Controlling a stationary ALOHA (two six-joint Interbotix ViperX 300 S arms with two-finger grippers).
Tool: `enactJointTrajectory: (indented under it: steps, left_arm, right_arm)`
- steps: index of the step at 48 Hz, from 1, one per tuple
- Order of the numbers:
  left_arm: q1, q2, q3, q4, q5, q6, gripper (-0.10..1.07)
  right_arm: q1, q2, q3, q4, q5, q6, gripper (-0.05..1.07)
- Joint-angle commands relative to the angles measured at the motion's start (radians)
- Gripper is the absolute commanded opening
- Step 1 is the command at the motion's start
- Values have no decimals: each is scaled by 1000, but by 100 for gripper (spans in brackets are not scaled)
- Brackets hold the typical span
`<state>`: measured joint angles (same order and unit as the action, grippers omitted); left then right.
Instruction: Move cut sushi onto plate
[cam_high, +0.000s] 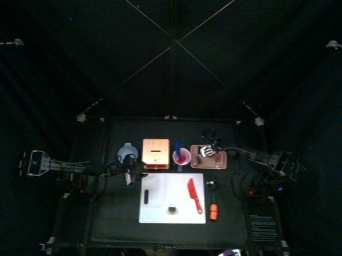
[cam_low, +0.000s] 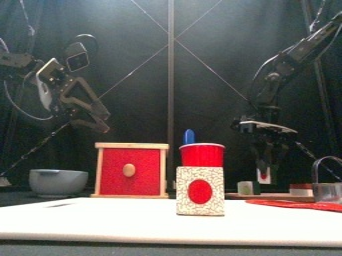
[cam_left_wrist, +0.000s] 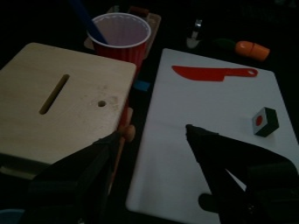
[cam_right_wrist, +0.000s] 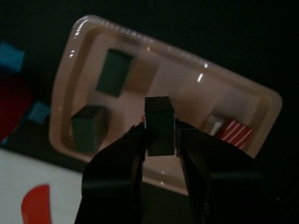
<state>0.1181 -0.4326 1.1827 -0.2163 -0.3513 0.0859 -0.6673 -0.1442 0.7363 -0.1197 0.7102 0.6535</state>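
Observation:
The pale pink plate (cam_right_wrist: 187, 83) fills the right wrist view, with a dark piece of cut sushi (cam_right_wrist: 114, 72), another (cam_right_wrist: 87, 125) and a red-striped one (cam_right_wrist: 237, 131) lying in it. My right gripper (cam_right_wrist: 159, 133) hangs just over the plate, its jaws closed on a further dark sushi piece (cam_right_wrist: 158, 112). One more piece (cam_left_wrist: 267, 122) lies on the white cutting board (cam_left_wrist: 198, 131). My left gripper (cam_left_wrist: 163, 153) hovers open over that board's edge, holding nothing. From above, the plate (cam_high: 209, 158) sits at the table's back right.
A red knife (cam_left_wrist: 214, 73) and an orange-tipped utensil (cam_left_wrist: 251, 50) lie on or by the board. A tan wooden box (cam_left_wrist: 65, 96), a red cup (cam_left_wrist: 121, 35) and a grey bowl (cam_low: 58, 181) stand along the back.

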Motion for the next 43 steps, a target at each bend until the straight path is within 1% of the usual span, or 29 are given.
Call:
enactJointTrajectory:
  steps: [1,13,28,34,39,43]
  left_arm:
    - [2,0,-20,3,-3,2,95]
    - [3,0,-3,6,-3,3,95]
    - [3,0,-9,25,-3,3,95]
    - [5,0,-11,25,-3,2,95]
    - [6,0,-12,25,-5,2,95]
    - [8,0,-14,23,-5,2,95]
  right_arm:
    - [-40,6,-21,5,-26,-2,61]
    - [-51,57,-20,20,-63,-2,65]
    - [-55,71,-20,40,-69,-2,76]
    - [-49,48,-18,41,-60,-2,77]
    - [-43,8,-21,43,-49,0,77]
    - [-18,-34,-21,43,-31,0,77]
